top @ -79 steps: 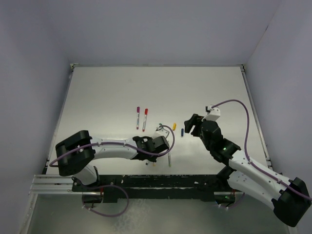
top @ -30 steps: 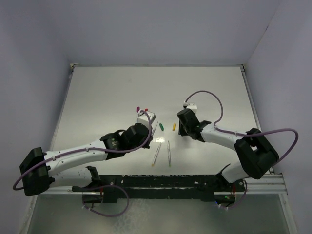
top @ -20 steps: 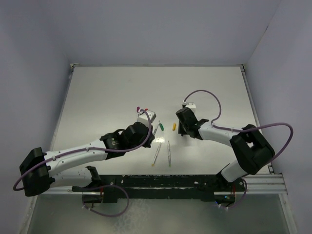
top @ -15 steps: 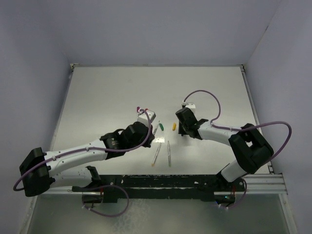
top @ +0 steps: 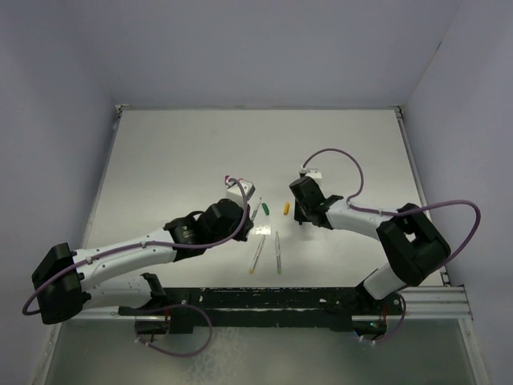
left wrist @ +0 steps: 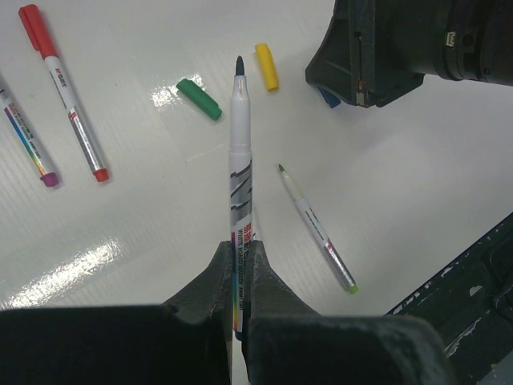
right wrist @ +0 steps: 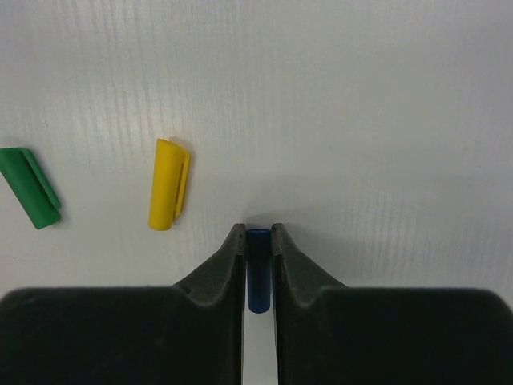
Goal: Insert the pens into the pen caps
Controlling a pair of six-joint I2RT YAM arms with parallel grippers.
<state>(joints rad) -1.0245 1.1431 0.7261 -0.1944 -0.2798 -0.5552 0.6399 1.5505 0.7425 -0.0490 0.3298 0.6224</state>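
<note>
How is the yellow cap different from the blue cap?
The yellow cap lies free on the table; the blue cap sits pinched in the right tool. The yellow cap shows whole, with its clip; the blue cap is half hidden. Both are short plastic pen caps.

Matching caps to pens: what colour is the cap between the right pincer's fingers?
Blue cap, best seen in the right wrist view.

Five thin white-grey marker pens (top: 256, 255) across the views — one red-capped pen (left wrist: 70, 100), one purple-ended pen (left wrist: 26, 136), one dark-tipped pen (left wrist: 240, 160) and two more with bare tips. Three stubby plastic caps — one green cap (left wrist: 199, 99), one yellow cap (left wrist: 267, 66) sitting loose, one blue cap (right wrist: 258, 273) pinched in the right gripper. Two white-and-black robot arms (top: 128, 253), one pale tabletop (top: 200, 144).
</note>
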